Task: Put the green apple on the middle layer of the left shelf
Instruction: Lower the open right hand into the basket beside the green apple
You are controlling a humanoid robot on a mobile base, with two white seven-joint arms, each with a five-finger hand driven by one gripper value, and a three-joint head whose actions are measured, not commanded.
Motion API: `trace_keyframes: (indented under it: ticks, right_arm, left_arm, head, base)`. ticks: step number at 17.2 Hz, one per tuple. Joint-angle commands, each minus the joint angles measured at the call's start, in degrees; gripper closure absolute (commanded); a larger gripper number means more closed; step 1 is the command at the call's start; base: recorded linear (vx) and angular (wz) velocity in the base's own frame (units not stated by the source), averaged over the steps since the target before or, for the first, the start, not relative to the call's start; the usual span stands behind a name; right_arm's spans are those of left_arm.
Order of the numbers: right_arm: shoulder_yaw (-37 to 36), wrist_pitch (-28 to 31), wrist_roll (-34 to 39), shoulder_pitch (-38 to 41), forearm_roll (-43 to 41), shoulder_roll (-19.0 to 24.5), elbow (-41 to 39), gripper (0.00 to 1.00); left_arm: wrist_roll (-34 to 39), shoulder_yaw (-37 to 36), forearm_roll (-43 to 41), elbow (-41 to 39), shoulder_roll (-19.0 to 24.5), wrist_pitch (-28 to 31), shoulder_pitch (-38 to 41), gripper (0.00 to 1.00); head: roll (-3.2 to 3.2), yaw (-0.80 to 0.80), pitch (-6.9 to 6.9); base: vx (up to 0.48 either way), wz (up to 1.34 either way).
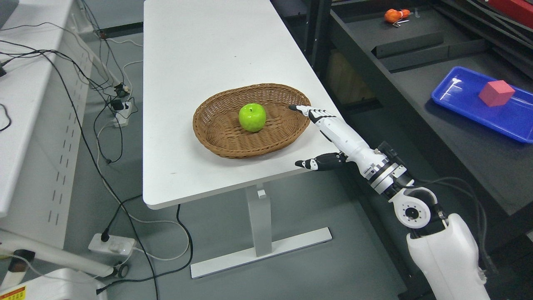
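Note:
A green apple (252,117) sits upright in the middle of a brown wicker basket (216,137) on a white table (195,54). My right hand (310,133) reaches in from the lower right with its fingers (308,111) stretched out flat over the basket's right rim and the thumb spread below. It is open and empty, a short way right of the apple and not touching it. The left arm is out of view.
A dark shelf (416,96) stands to the right, holding a blue tray (466,104) with a red cube (496,93) and an orange object (395,16) at the back. Cables and power strips (112,246) lie on the floor left of the table.

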Motion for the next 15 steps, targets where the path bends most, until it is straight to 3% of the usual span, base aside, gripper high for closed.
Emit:
trace_keyframes:
  ticks: [1,9,15]
  right_arm:
    - [3.17,2.27,1.41,-2.26,-0.1,-3.06,3.3,0.0]
    - [12.84,1.48,3.7,-3.67,-0.72,-4.02,3.13,0.0]
    - [16.01,-5.71,9.77,-3.5,-1.06,-7.72,3.12,0.0]
  left_arm:
    - [0.02,0.0,0.0,0.08,1.0,0.05,0.01,0.0]
    - [0.02,0.0,0.0,-0.01,1.0,0.05,0.01,0.0]
    - [0.02,0.0,0.0,-0.01,1.0,0.05,0.01,0.0]
  head:
    - [0.0,0.0,0.0]
    - [0.0,0.0,0.0]
    - [0.0,0.0,0.0]
  base:
    - [0.209,-0.27]
    - [0.262,-0.07]
    - [0.227,0.16]
